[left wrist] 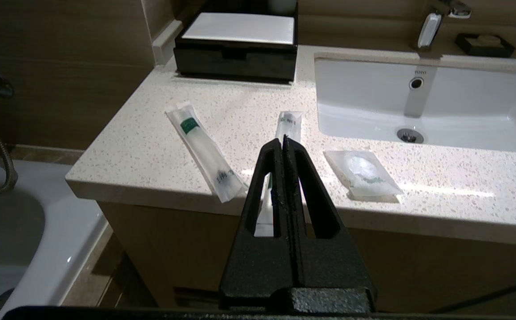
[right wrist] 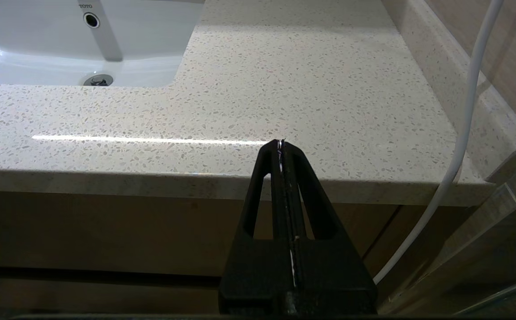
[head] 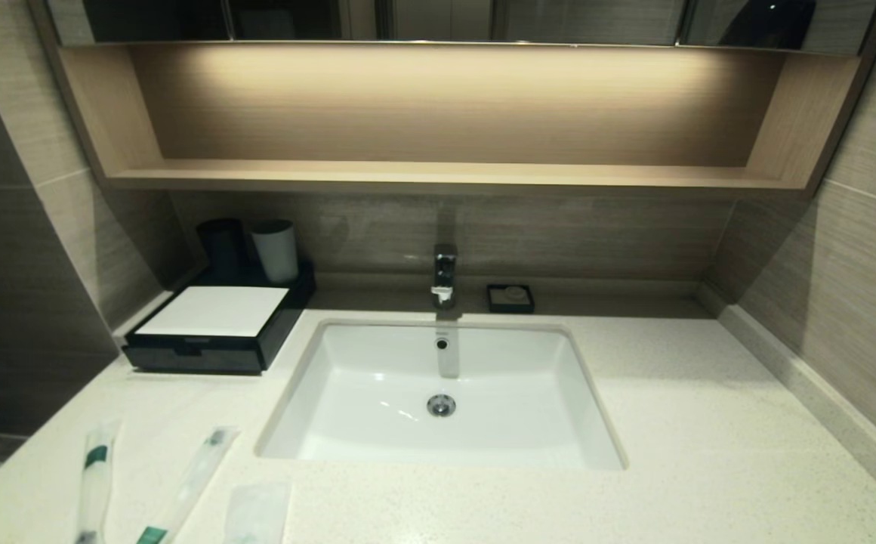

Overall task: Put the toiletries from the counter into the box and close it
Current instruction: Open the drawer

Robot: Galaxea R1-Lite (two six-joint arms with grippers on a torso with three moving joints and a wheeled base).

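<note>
Lying near the counter's front left edge I see two sachets and a squarish packet; the box sits behind, drawer pushed in. My left gripper and right gripper hang before the counter's front edge, fingers pressed together, holding nothing.

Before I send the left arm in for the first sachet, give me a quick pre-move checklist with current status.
1. Toiletries on the counter: ok. Left sachet, middle sachet and square packet all lie near the front edge, apart from each other.
2. Box drawer open: not ok, its front looks shut.
3. Left gripper ready to grasp: not ok, fingers shut, held off the counter's front edge.
4. Right gripper out of the way: ok, shut, off the front edge right of the sink.
5. Sachets overhanging the edge: cannot tell; both reach the front edge.
</note>
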